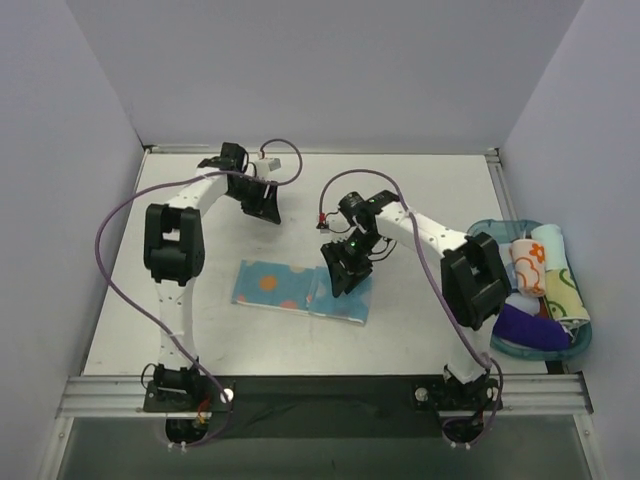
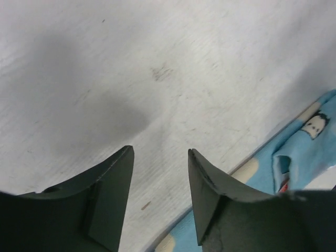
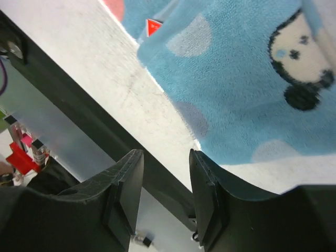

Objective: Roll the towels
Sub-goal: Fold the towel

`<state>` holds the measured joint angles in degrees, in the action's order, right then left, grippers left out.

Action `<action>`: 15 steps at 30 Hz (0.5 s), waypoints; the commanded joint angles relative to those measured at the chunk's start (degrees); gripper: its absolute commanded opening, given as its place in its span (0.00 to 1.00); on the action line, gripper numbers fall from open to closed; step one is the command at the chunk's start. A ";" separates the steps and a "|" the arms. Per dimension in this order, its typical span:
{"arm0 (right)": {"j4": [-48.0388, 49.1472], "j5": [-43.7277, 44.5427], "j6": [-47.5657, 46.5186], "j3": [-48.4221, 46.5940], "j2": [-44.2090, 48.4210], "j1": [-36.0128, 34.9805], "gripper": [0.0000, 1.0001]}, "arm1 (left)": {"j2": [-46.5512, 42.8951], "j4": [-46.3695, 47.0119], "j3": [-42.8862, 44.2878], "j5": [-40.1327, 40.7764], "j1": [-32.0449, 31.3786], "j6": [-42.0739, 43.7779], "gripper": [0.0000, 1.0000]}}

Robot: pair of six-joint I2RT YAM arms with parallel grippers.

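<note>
From the overhead camera I am seeing the whole table (image 1: pixel 450 180). The light blue towel (image 1: pixel 290 288) is lying flat and unrolled in the middle of it. The right gripper (image 1: pixel 345 275) is hanging over that towel's right end. The left gripper (image 1: pixel 265 205) is sitting farther back and to the left, apart from the cloth.

Only this view is showing me the clear blue tray (image 1: pixel 485 228) at the right edge. The white towel with orange prints (image 1: pixel 528 262) is lying rolled in it, among other rolls.

The left wrist camera is giving me what the overhead cannot. Its fingers (image 2: pixel 113 184) are standing parted with mostly bare table between them. A corner of the light blue towel (image 2: pixel 304 152), with a small cartoon face on it, is lying off to the right.

The right wrist camera is showing its fingers (image 3: pixel 128 184) parted too and gripping nothing. They are hanging short of the near table edge and a dark rail (image 3: pixel 79 121). The light blue towel (image 3: pixel 247 79) is filling the upper right, with pale dots and a black-and-white animal face that the overhead blurs away.

Counting:
- two arms
- two grippers, both parted and holding nothing
- one towel flat on the table
- four rolls I am making out in the tray: the white and orange one, a purple cloth (image 1: pixel 530 328), a cloth with yellow and green rings (image 1: pixel 562 292), and a pale roll (image 1: pixel 548 240) at the far end

I cannot tell whether more rolls are lying beneath them.
</note>
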<state>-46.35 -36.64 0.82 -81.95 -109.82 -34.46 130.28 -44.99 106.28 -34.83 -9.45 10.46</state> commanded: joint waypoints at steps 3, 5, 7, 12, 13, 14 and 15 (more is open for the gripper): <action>-1.11 3.41 -1.77 -2.15 3.13 9.12 0.40 | -10.55 -2.91 -2.10 -3.58 2.59 -5.17 0.60; -0.94 4.03 -3.10 -2.60 0.67 10.20 0.39 | -18.28 -2.73 -11.58 -2.53 4.26 -5.62 0.59; -0.67 5.35 -4.07 -3.12 -1.96 10.29 0.38 | -25.38 -2.99 -17.04 0.45 4.79 -5.36 0.60; 0.56 6.76 -3.81 -3.48 -6.28 10.11 0.38 | -31.49 -9.83 -27.87 6.70 3.65 -4.75 0.46; 0.64 6.85 -3.81 -3.56 -7.50 10.11 0.38 | -31.40 -10.98 -28.84 6.97 3.57 -4.48 0.44; 0.56 6.94 -3.72 -3.65 -8.21 10.20 0.38 | -31.05 -11.95 -29.80 7.40 3.39 -4.31 0.40; 0.56 6.94 -3.63 -3.65 -8.65 10.20 0.38 | -30.70 -13.61 -31.64 7.49 3.39 -4.13 0.37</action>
<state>-43.75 -30.96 -1.87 -84.44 -117.84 -23.77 98.15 -52.31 78.63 -30.17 -5.34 5.96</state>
